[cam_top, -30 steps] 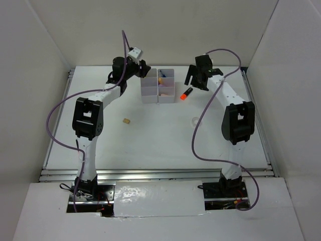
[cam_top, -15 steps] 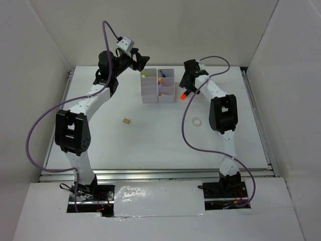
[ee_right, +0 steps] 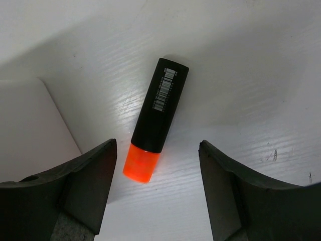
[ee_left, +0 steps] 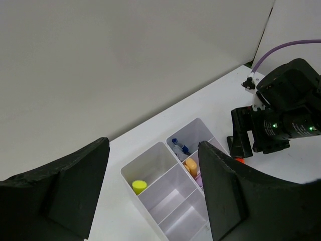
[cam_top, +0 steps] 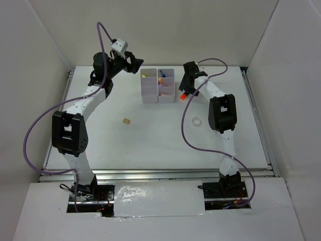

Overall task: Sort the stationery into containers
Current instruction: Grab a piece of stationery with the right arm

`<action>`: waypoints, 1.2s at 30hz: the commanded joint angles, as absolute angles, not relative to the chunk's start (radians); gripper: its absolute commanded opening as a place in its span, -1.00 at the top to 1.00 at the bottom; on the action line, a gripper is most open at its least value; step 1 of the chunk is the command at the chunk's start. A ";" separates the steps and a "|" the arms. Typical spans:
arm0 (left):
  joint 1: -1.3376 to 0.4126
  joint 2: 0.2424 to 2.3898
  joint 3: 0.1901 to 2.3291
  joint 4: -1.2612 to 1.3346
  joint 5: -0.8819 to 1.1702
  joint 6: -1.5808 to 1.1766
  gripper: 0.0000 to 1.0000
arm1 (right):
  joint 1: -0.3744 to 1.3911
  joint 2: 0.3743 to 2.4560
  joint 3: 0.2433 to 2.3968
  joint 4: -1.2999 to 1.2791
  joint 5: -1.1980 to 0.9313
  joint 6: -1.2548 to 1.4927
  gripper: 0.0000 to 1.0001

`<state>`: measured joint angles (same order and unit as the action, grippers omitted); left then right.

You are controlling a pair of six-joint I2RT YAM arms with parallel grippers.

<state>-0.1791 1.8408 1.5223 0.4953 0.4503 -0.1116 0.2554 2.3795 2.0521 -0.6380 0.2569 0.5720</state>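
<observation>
Orange highlighter [ee_right: 155, 123]: you see it flat, just beside the bins [cam_top: 149, 92].
Eraser cube [cam_top: 127, 120]: loose, well apart.
Tape ring [cam_top: 196, 121]: lying flat.

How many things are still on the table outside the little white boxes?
3: an orange-and-black highlighter just right of the boxes, a tan eraser cube left of centre, a clear tape ring on the right. More may be hidden.

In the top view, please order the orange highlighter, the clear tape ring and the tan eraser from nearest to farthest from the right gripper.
1. The orange highlighter: right at the right gripper, between its open fingers.
2. The tape ring: on the right side, closer to the arm bases.
3. The eraser: far across, on the left side.
</observation>
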 commanded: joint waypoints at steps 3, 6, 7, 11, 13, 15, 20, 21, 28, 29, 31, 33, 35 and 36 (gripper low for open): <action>-0.172 1.779 1.528 0.511 0.453 -0.106 -0.67 | 0.250 2.385 2.026 -0.658 0.242 0.552 -0.45; -0.166 1.767 1.519 0.503 0.454 -0.106 -0.67 | 0.256 2.391 2.026 -0.660 0.245 0.539 -0.44; -0.164 1.764 1.519 0.497 0.454 -0.103 -0.67 | 0.255 2.391 2.028 -0.658 0.245 0.535 -0.44; -0.161 1.750 1.522 0.460 0.445 -0.087 -0.67 | 0.259 2.401 2.028 -0.663 0.233 0.517 -0.35; -0.158 1.741 1.525 0.437 0.440 -0.075 -0.67 | 0.255 2.402 2.022 -0.673 0.218 0.514 -0.18; -0.155 1.732 1.531 0.419 0.434 -0.064 -0.67 | 0.252 2.410 2.022 -0.693 0.207 0.508 -0.01; -0.149 1.710 1.536 0.367 0.430 -0.043 -0.67 | 0.245 2.405 2.019 -0.727 0.207 0.480 0.00; -0.146 1.706 1.529 0.364 0.430 -0.040 -0.67 | 0.244 2.404 2.016 -0.735 0.206 0.479 0.00; -0.140 1.678 1.513 0.359 0.440 -0.040 -0.67 | 0.213 2.388 1.997 -0.808 0.180 0.465 0.15; -0.140 1.678 1.509 0.359 0.440 -0.043 -0.68 | 0.212 2.390 1.996 -0.808 0.176 0.463 0.18; -0.140 1.674 1.497 0.362 0.452 -0.044 -0.68 | 0.210 2.398 2.006 -0.810 0.172 0.454 0.26; -0.138 1.664 1.480 0.370 0.459 -0.046 -0.68 | 0.209 2.408 2.026 -0.818 0.160 0.446 0.25; -0.140 1.661 1.476 0.368 0.466 -0.044 -0.68 | 0.210 2.414 2.037 -0.819 0.149 0.434 -0.03; -0.137 1.661 1.474 0.364 0.471 -0.046 -0.68 | 0.210 2.416 2.046 -0.818 0.147 0.433 -0.14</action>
